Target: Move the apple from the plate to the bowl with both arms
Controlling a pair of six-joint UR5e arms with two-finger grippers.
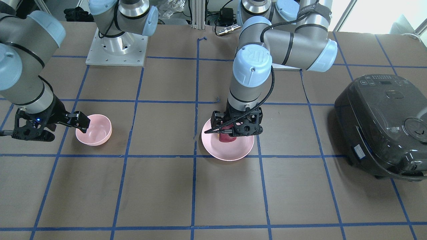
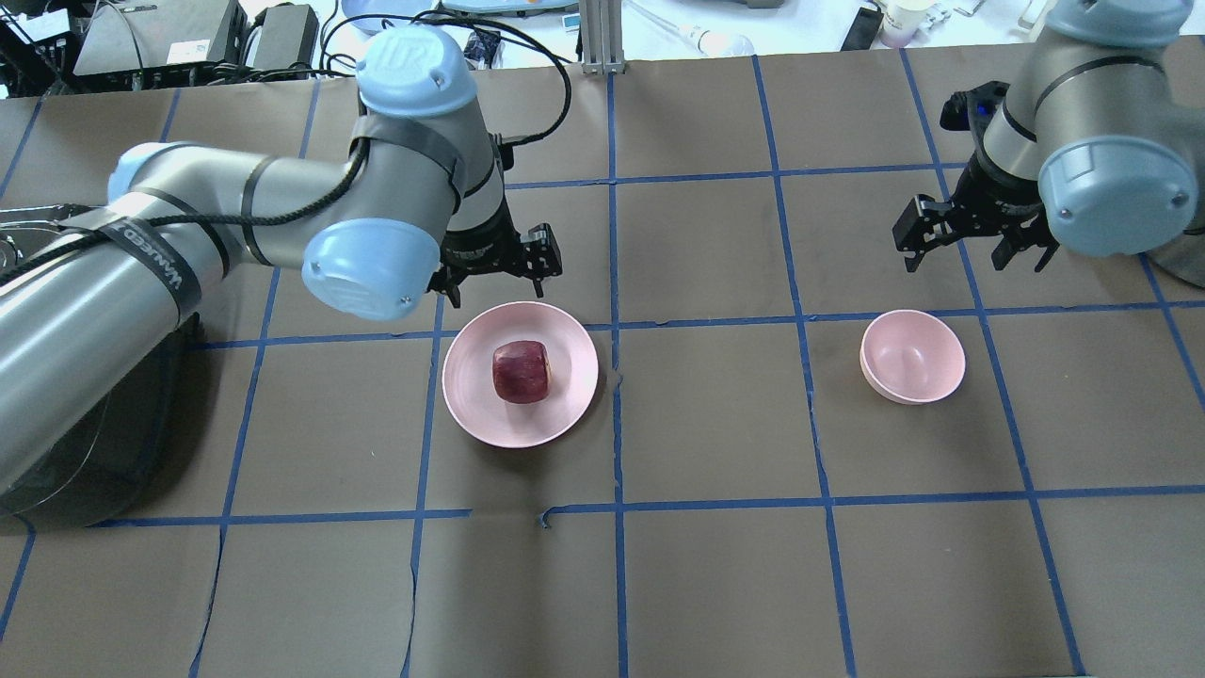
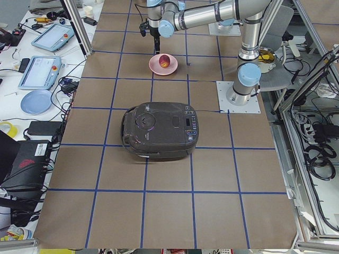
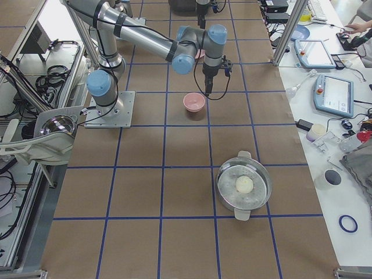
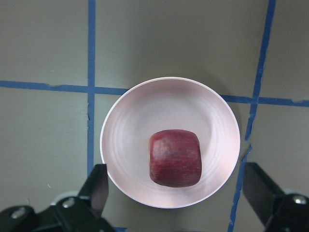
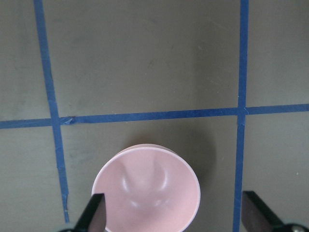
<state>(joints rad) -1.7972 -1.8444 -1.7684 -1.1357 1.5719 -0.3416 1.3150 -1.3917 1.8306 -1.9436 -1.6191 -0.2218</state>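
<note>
Left wrist-mounted view has the apple [image 5: 175, 157] sitting on the plate [image 5: 129, 126] below and centred between the wide-open, empty left jaws, while the right jaws hang open and empty above the bowl [image 6: 166, 195].

- My overhead camera sat behind the robot [image 2: 85, 311], looking forward and down on the table [image 2: 715, 584].
- The front camera faced the robot from across the table, steeply down, so I saw its sides mirrored.
- Two end cameras looked along the table from far off, one at each end.
- Each wrist camera pointed straight down, close in: the left framed the plate [image 5: 125, 121], the right the bowl [image 6: 145, 193].
- Overhead and front views shared both plate and bowl.
</note>
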